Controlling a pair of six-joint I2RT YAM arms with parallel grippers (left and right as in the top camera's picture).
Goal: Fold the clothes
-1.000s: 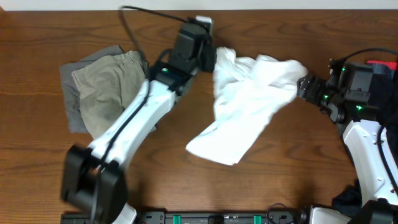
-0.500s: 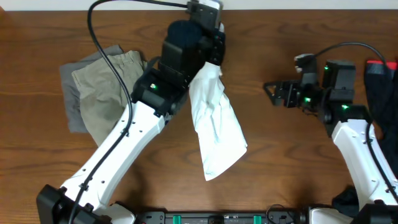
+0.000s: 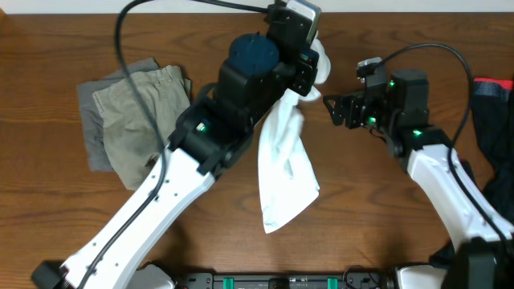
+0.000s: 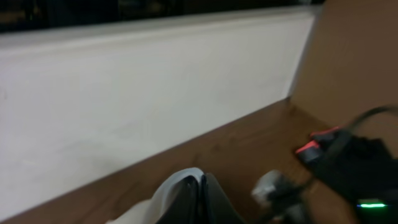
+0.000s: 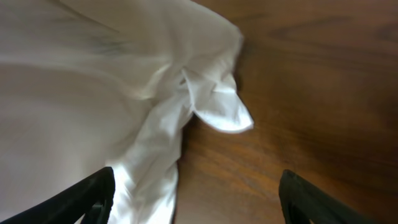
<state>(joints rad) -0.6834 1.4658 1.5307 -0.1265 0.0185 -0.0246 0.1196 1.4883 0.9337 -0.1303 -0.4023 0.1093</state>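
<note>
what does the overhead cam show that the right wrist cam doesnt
Only overhead: khaki shorts on a grey piece at the left, dark garments at the right edge, and the left hand holding the white T-shirt up. Only right wrist: the shirt's small folded corner close up. Both: the white T-shirt, the open right hand and the wooden table.

Nothing legible in any view.
The white T-shirt point(image 3: 285, 172) shows only plain folds from here, the khaki shorts point(image 3: 132, 120) show no tag I can read, and any markings on the arm casings point(image 3: 161, 193) are too small or blurred.
</note>
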